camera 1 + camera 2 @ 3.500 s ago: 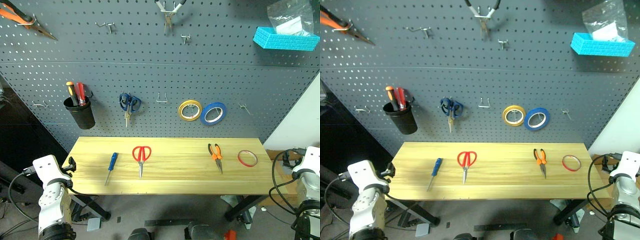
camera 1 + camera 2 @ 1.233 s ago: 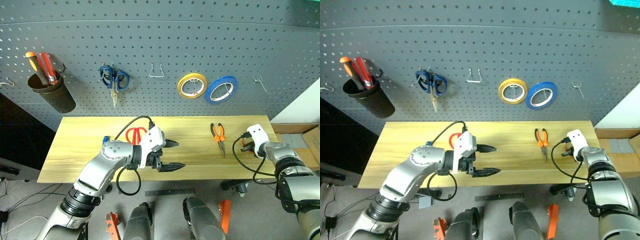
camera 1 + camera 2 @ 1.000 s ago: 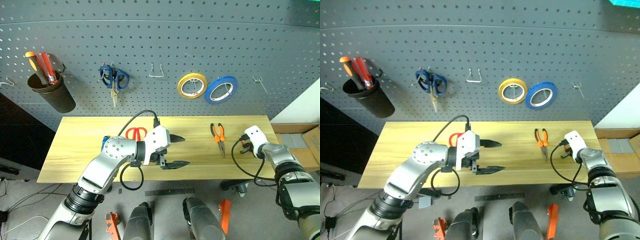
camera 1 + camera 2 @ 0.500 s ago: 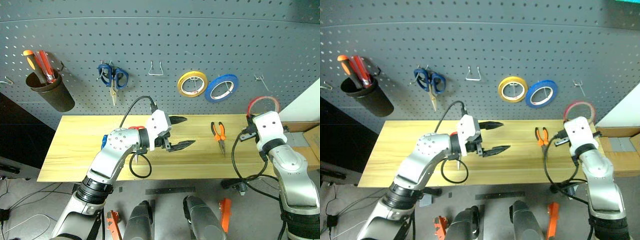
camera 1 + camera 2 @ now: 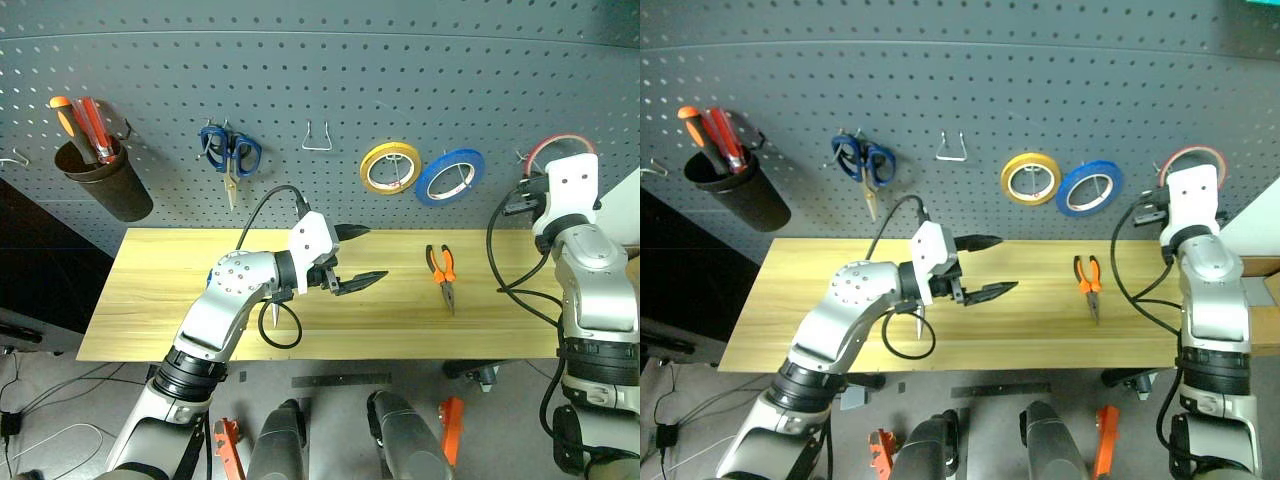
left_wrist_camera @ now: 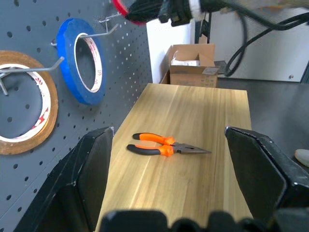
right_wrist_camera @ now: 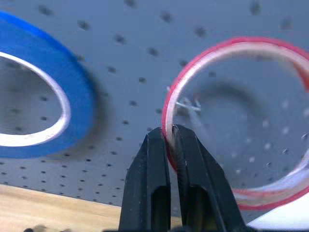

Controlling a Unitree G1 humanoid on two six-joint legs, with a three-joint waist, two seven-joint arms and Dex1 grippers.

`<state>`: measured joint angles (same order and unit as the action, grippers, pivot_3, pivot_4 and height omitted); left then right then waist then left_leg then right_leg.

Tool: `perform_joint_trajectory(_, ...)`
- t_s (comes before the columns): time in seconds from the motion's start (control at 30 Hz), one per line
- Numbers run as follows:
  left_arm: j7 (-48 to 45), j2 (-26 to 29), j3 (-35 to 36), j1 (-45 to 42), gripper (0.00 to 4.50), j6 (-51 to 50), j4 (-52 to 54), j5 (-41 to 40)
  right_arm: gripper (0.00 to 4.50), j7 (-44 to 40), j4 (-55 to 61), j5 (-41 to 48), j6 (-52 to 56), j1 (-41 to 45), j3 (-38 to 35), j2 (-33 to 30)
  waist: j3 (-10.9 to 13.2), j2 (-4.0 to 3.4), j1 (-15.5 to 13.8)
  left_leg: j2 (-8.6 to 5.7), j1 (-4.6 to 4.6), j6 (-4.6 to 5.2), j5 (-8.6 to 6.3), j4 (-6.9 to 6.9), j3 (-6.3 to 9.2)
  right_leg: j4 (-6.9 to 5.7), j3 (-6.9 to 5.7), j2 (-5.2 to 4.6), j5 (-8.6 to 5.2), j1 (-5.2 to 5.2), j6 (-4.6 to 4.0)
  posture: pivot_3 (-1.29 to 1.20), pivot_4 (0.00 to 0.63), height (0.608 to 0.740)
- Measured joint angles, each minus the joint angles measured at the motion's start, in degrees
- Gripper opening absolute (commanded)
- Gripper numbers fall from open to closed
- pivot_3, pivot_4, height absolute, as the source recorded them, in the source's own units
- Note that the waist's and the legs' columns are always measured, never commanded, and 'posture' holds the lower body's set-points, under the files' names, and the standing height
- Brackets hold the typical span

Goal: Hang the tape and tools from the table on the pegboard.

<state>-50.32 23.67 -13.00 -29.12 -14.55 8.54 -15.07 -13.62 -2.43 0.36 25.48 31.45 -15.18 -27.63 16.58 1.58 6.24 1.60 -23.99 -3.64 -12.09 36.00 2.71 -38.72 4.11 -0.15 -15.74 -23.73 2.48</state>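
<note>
My right gripper (image 7: 168,131) is shut on the rim of the thin red tape (image 7: 241,44) and holds it up against the pegboard (image 5: 300,80). A small metal hook (image 7: 186,104) shows through the ring, to the right of the blue roll. On the table (image 5: 160,300), the orange-and-black pliers (image 5: 441,273) lie right of centre. My left gripper (image 5: 372,254) hangs open and empty over the middle of the table, pointing right toward the pliers (image 6: 164,145). A blade tip of the red scissors (image 5: 272,318) peeks out under my left arm. That arm hides the screwdriver.
On the pegboard hang a yellow tape roll (image 5: 390,167), a blue tape roll (image 5: 449,176), blue-handled scissors (image 5: 230,155) and a bare hook (image 5: 318,138). A black cup (image 5: 105,185) holds screwdrivers at the left. A cardboard box (image 6: 190,70) sits past the table's right end.
My right gripper has brought the red tape from the table up to the pegboard, level with the right hook. My left gripper has swung right over the table and up, still open.
</note>
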Motion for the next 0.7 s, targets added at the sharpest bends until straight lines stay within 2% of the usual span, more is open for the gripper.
perform_joint_trajectory(0.1,0.2,-0.2,0.0,-0.1,3.98,-0.1,0.0,-0.3,0.03,0.5,-2.9,1.4,-0.8,0.7,-0.6,0.7,0.0,-0.01,0.0,0.00,0.00,0.00,0.00,0.00,0.00,-0.05,0.01,0.00,0.00,-0.02,0.00,-0.13,0.274,0.740)
perform_joint_trajectory(0.4,0.1,0.0,1.1,-0.1,3.98,-0.1,0.0,-0.4,0.03,2.0,-0.2,5.1,-0.7,-1.0,-1.3,3.1,0.0,-0.01,0.0,-0.01,0.00,-0.01,0.00,0.05,-0.01,-0.13,0.02,0.00,-0.01,-0.04,0.03,-0.15,0.273,0.740)
perform_joint_trajectory(0.53,0.0,-0.1,1.2,-0.1,3.98,-0.1,0.0,-0.4,0.94,3.6,1.5,6.4,0.3,-1.9,-1.8,4.5,0.0,-0.02,0.0,0.00,0.00,-0.01,0.00,0.03,0.00,-0.14,0.02,0.00,-0.01,-0.04,0.02,-0.15,0.274,0.740)
perform_joint_trajectory(0.7,-0.4,0.7,1.8,0.1,3.98,0.0,0.0,-0.3,2.58,4.0,12.3,7.6,5.4,-8.5,0.6,6.9,0.0,-0.02,0.0,0.01,0.00,-0.01,0.00,-0.01,0.03,-0.14,0.00,0.00,-0.03,-0.06,0.04,-0.14,0.276,0.740)
